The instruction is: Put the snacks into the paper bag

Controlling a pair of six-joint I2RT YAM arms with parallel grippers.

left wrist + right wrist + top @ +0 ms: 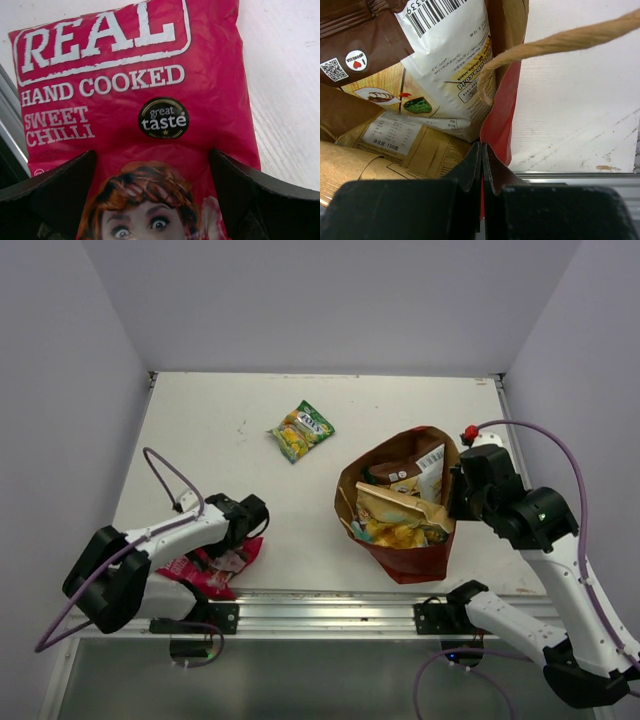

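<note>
paper bag [415, 562] | right gripper [482, 150] clamps rim | left gripper [152, 152] seemingly straddles packet [130, 75]

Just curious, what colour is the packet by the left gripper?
The packet is pink-red with white lettering, clearest in the left wrist view.

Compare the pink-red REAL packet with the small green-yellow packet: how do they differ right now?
Size: the pink-red REAL packet looks larger than the green-yellow packet. Place: pink-red lies at the near edge; green-yellow lies farther back, mid-table. Contact: the left gripper straddles the pink-red packet with open jaws; nothing is near the green-yellow one. Both are outside the paper bag.
</note>
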